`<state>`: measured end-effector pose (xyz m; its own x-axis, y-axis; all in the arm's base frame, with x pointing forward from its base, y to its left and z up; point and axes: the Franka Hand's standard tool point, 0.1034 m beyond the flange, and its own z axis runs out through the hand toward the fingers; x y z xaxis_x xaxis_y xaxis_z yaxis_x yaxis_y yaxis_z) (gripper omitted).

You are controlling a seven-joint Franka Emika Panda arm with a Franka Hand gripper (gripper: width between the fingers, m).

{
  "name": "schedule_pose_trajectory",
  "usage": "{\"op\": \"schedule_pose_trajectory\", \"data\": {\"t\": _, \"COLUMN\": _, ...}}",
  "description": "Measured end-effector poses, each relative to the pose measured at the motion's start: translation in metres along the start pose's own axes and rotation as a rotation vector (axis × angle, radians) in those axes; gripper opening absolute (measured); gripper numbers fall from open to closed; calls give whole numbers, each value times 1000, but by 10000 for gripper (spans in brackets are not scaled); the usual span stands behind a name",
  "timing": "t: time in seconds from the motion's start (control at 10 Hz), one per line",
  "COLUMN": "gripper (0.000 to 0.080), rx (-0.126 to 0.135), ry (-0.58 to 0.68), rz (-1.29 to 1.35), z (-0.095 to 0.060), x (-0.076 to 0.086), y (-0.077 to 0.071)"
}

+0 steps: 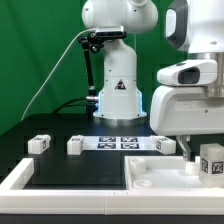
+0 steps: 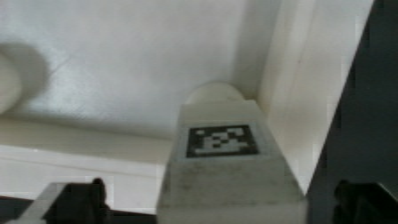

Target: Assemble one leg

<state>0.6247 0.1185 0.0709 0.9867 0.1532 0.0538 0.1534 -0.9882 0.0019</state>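
Exterior view: the gripper (image 1: 196,160) hangs low at the exterior view's right, over the large white panel (image 1: 160,176) that lies at the front of the black table (image 1: 60,165). Its housing fills the upper right of the frame. One dark finger (image 1: 184,148) shows beside a leg (image 1: 212,162), a small white block with a black-and-white marker on its face, which stands at the panel's right end. Contact between finger and block cannot be read from this view.

Wrist view: the leg (image 2: 224,150) stands between the two dark fingertips (image 2: 75,202), its marker face turned to the camera and its narrower end pointing away toward the panel (image 2: 125,90) surface. The fingertips sit to either side of the block's base at the frame edge. The jaws are still wide open around the block, and the pads do not press on it yet. The raised rim (image 2: 311,80) of the panel runs just beside the leg.

Elsewhere on the table: a second leg (image 1: 38,144) lies toward the exterior view's left, and a third leg (image 1: 75,146) lies near it, just at the left end of the marker board (image 1: 118,143). A fourth leg (image 1: 163,145) sits at the board's right end, near the gripper. The arm's white base (image 1: 117,95) stands behind the board against the green backdrop
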Motion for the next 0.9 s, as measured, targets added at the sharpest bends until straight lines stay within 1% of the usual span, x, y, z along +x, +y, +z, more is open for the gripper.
{"op": "schedule_pose_trajectory", "data": {"t": 0.1, "gripper": 395, "rx": 0, "ry": 0, "rz": 18, "z": 0, "x": 0, "y": 0}}
{"op": "schedule_pose_trajectory", "data": {"t": 0.2, "gripper": 395, "rx": 0, "ry": 0, "rz": 39, "z": 0, "x": 0, "y": 0}}
{"op": "schedule_pose_trajectory", "data": {"t": 0.3, "gripper": 291, "rx": 0, "ry": 0, "rz": 38, "z": 0, "x": 0, "y": 0}}
{"op": "schedule_pose_trajectory", "data": {"t": 0.4, "gripper": 291, "rx": 0, "ry": -1, "rz": 40, "z": 0, "x": 0, "y": 0}}
{"op": "schedule_pose_trajectory", "data": {"t": 0.5, "gripper": 291, "rx": 3, "ry": -1, "rz": 171, "z": 1, "x": -1, "y": -1}}
{"op": "schedule_pose_trajectory", "data": {"t": 0.9, "gripper": 291, "rx": 0, "ry": 0, "rz": 705, "z": 1, "x": -1, "y": -2}}
